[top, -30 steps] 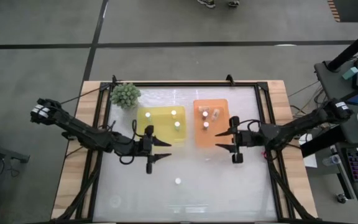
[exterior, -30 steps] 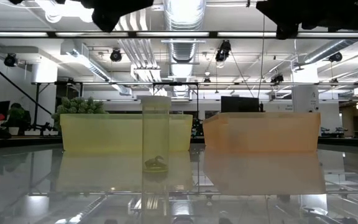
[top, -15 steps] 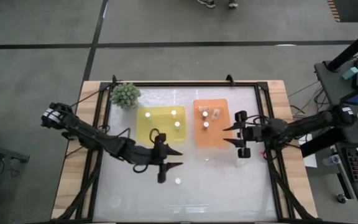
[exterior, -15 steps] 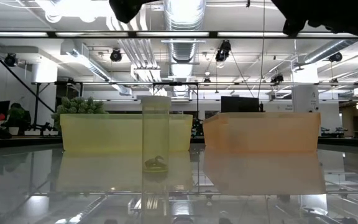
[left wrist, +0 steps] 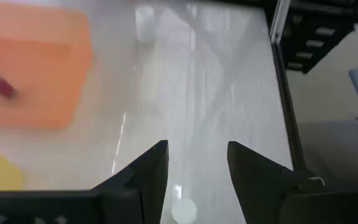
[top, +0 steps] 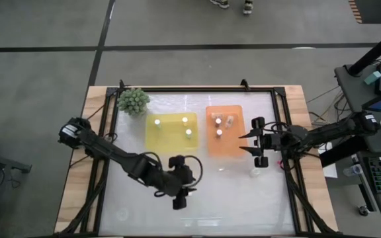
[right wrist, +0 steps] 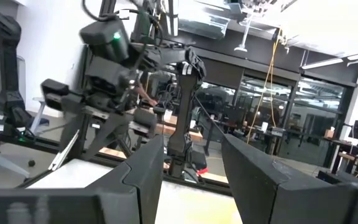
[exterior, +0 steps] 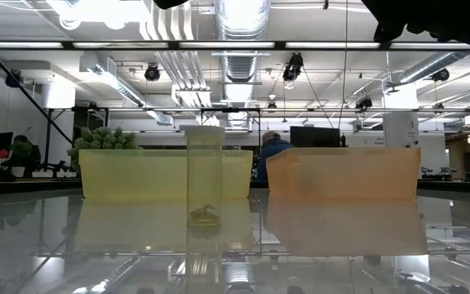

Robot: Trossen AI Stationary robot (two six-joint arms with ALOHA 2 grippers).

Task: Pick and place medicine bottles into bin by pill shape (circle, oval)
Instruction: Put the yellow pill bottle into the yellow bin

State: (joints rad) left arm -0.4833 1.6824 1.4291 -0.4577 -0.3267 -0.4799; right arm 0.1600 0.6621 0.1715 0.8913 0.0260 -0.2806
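Observation:
One medicine bottle (exterior: pixel 205 196) with a white cap stands upright on the glossy table in front of the bins, and something green lies inside it. My left gripper (left wrist: pixel 197 146) hovers open above it. The bottle's cap (left wrist: pixel 182 211) shows low between the fingers. In the high view my left gripper (top: pixel 187 184) covers the bottle. The yellow bin (top: pixel 170 131) holds three bottles and the orange bin (top: pixel 225 131) holds three more. My right gripper (top: pixel 245 143) hangs open in the air just right of the orange bin, its fingers tipped up toward the room (right wrist: pixel 192 140).
A green spiky plant (top: pixel 133 100) stands at the table's far left corner. A black frame (top: pixel 280 119) runs round the table. A person (exterior: pixel 272 147) shows in the room behind the bins. Bare table lies near the front edge and right of the lone bottle.
My left gripper has swung from beside the yellow bin toward the table's near edge and rightward, and now stands over the lone bottle, having turned on the way. My right gripper has drawn back a little toward the right edge. The bottle has not moved.

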